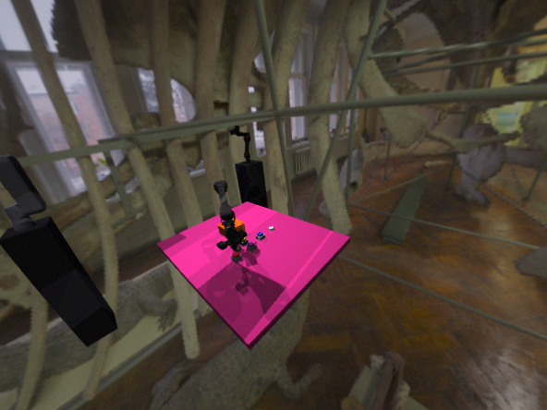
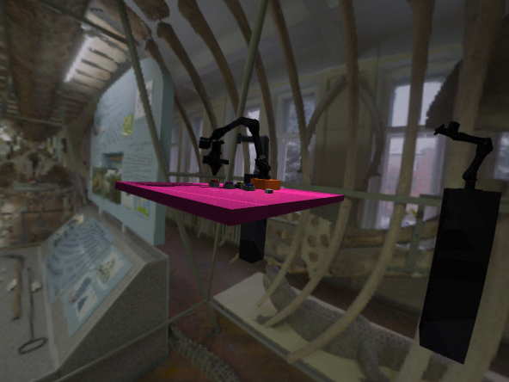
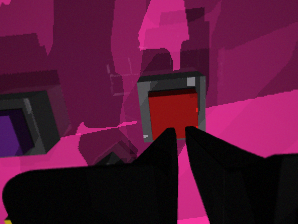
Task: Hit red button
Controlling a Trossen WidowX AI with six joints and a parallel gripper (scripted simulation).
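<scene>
The red button [image 1: 237, 255] [image 2: 213, 182] [image 3: 173, 111], a red square cap in a grey housing, sits on the pink table. Its cap stands out of the housing and looks unpressed. My gripper [image 2: 215, 173] [image 3: 180, 135] is shut with nothing between its fingers, and points down. In the exterior view its tips hang a little above the red button, with a gap. In the wrist view the tips overlap the near edge of the red cap. The arm partly covers the area around the button in the top view.
A purple button [image 1: 251, 246] [image 2: 229, 185] [image 3: 9, 132] is beside the red one. A yellow button [image 1: 245, 241] and a blue button [image 1: 261, 235] [image 2: 248, 186] are farther along. A small white block [image 1: 271, 228] [image 2: 269, 190] lies beyond. An orange box [image 1: 238, 225] [image 2: 266, 184] is at the arm's base.
</scene>
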